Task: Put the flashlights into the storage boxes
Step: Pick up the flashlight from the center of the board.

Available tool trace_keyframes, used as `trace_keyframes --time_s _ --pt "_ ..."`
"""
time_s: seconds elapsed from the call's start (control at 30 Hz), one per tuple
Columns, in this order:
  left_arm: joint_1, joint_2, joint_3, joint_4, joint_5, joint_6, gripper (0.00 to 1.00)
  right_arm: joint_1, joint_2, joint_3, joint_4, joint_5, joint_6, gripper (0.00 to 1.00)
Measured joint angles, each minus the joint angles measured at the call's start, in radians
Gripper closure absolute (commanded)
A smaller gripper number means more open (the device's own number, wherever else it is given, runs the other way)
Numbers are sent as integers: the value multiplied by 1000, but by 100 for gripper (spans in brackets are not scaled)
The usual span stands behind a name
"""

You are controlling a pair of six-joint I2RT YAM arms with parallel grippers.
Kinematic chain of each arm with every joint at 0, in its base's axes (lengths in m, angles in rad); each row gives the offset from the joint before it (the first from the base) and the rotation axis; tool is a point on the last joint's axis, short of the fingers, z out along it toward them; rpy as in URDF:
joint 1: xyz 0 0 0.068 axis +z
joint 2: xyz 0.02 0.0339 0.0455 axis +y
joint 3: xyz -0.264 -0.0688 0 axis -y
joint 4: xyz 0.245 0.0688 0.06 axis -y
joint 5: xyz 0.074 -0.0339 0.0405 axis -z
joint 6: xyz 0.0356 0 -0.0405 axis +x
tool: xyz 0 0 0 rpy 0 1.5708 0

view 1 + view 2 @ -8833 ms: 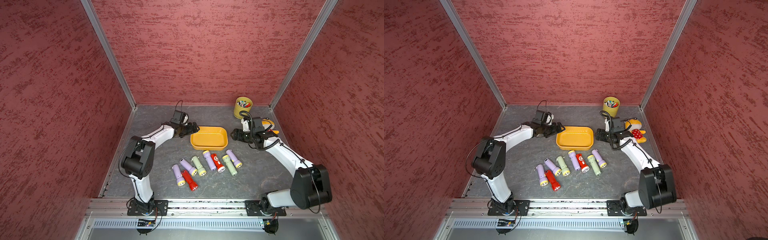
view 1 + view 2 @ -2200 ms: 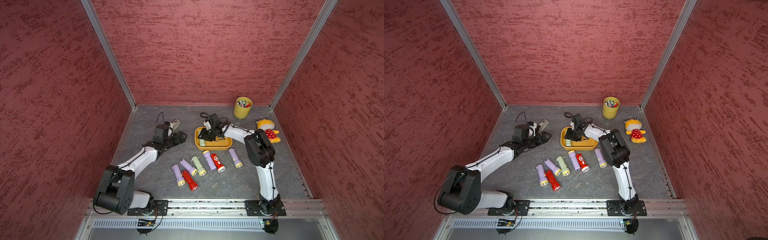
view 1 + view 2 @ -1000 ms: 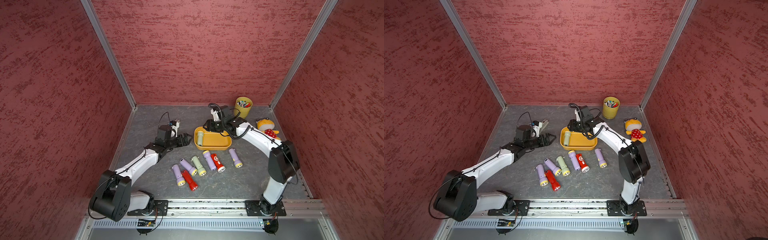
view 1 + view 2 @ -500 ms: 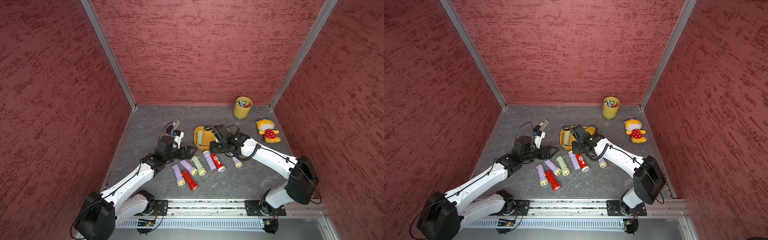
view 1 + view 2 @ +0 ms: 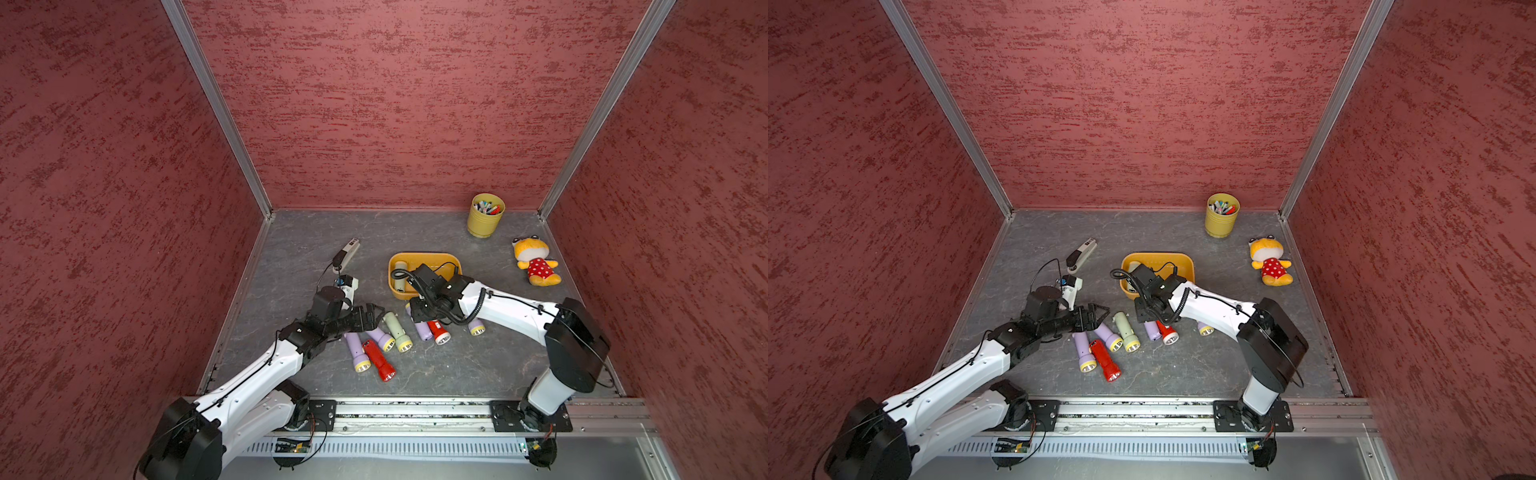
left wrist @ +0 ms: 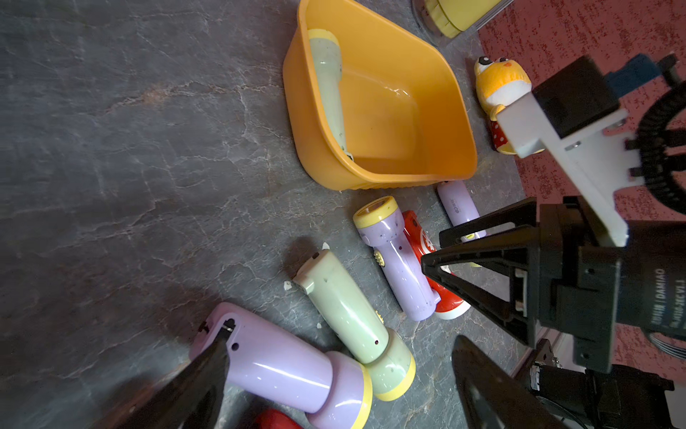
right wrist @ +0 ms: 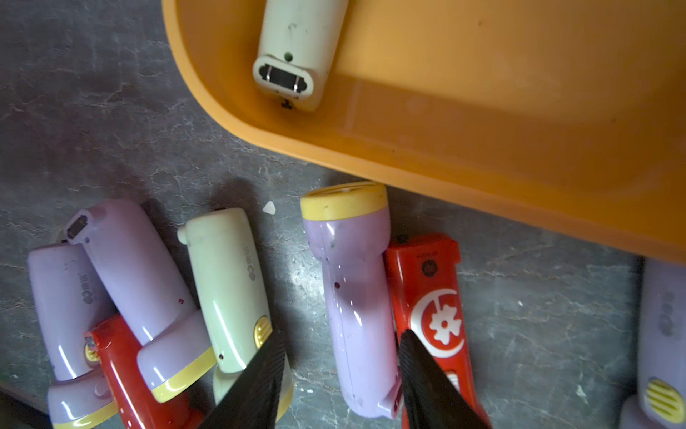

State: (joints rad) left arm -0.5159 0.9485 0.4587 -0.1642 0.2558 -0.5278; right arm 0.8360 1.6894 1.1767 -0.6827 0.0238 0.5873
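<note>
One green torch [image 5: 400,272] is contained at the tray's [image 5: 424,254] 9 o'clock; left gripper [image 5: 376,313] and right gripper [image 7: 340,334] are held agape.

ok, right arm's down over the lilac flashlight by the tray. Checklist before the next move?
1. Right fingers straddle the lilac flashlight: ok.
2. Fingers shut on it: not ok, a gap shows on one side.
3. Neighbour clear: not ok, the red emblem flashlight lies against it.
4. Room in the orange tray: ok, only one pale green flashlight inside.
5. Left fingers open, apart from the right arm: ok.
</note>
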Motion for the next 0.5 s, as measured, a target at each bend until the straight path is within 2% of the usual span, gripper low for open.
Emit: trace_keyframes --time_s 0.5 --pt "0 14 -1 4 -15 1 6 0 80 0 38 6 0 46"
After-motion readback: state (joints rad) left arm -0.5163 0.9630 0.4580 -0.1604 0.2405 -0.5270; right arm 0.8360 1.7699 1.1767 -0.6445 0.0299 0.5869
